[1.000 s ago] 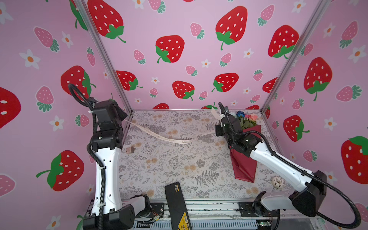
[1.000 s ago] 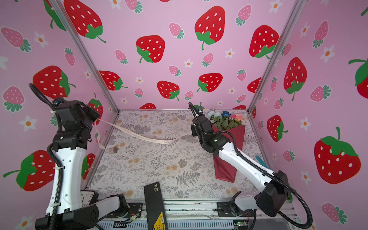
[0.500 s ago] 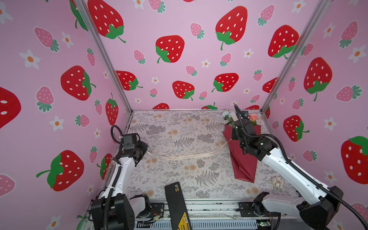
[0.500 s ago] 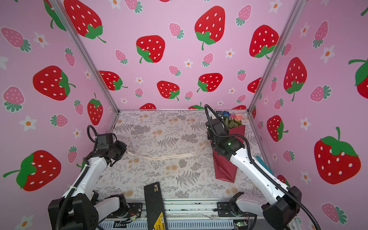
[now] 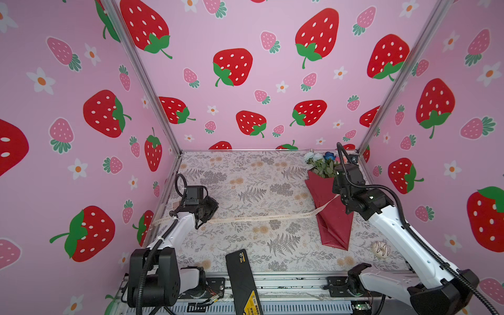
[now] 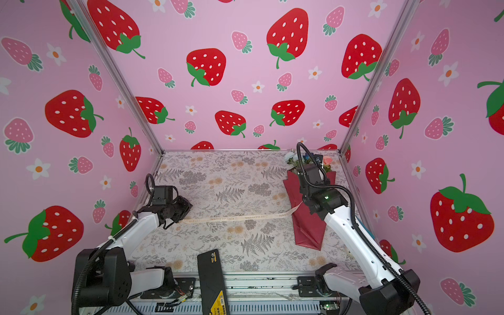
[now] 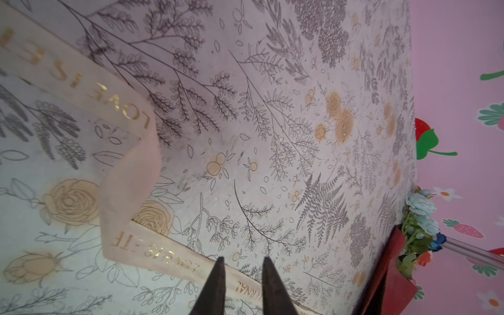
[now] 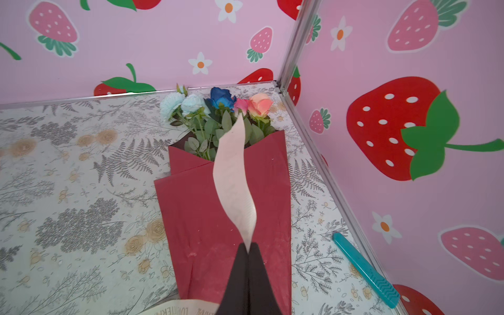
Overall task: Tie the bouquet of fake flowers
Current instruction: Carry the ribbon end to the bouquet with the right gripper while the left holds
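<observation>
While the bouquet of fake flowers [image 8: 191, 218] lies flat, right claw [image 8: 248, 244] above it pinching ribbon [image 8: 231, 169], left claw [image 7: 242, 260] far off, fingers apart.

A cream gold-lettered ribbon [image 5: 259, 218] stretches left to right across the middle of the floral-printed mat [image 5: 245, 174], dividing near from far. The dark red paper-wrapped bouquet of fake flowers [image 5: 334, 226] fills the right side, a flat black slab [image 5: 240, 272] the near edge; far left and centre lie bare.
</observation>
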Available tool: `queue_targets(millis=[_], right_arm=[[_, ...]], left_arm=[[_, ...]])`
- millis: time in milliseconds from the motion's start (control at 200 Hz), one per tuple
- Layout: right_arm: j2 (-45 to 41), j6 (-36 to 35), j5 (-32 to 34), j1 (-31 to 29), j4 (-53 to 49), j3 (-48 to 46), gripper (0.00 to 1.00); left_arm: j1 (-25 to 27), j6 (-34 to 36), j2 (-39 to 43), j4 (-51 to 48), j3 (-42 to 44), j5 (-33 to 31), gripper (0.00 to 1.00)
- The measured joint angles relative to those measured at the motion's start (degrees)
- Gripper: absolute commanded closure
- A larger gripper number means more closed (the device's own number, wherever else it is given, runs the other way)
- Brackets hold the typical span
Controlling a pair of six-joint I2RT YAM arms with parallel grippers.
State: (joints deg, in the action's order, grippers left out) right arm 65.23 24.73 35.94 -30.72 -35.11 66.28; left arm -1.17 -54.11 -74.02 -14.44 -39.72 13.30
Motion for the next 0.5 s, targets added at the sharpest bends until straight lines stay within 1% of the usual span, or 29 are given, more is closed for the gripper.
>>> queue_targets(millis=[80, 170, 210, 290, 390, 500], right_arm=[[0.0, -0.7, -6.2, -0.1, 1.1, 0.1, 1.0], [0.1, -0.9, -13.8, -0.8, 2.5, 0.5, 1.0], [0.1, -1.0, -16.5, -1.2, 3.1, 0.8, 1.0], [0.2, -1.0, -21.4, -2.3, 4.5, 1.7, 1.0], [1.4, -1.0, -24.9, -3.5, 5.7, 2.9, 1.0], [3.6, -0.9, -26.2, -4.4, 6.0, 3.2, 1.0]], left_arm=[[0.7, -0.4, -0.3, 1.0, -0.5, 0.9, 0.43], [1.1, 0.0, -0.2, 1.2, -1.6, 1.3, 0.2], [1.2, 0.0, 0.1, 1.0, -2.2, 1.3, 0.12], [1.4, 1.0, 1.1, 0.3, -3.4, 1.2, 0.0], [1.4, 1.7, 2.9, -0.2, -4.0, 0.8, 0.01], [1.4, 2.6, 4.8, -1.4, -4.0, 0.6, 0.01]])
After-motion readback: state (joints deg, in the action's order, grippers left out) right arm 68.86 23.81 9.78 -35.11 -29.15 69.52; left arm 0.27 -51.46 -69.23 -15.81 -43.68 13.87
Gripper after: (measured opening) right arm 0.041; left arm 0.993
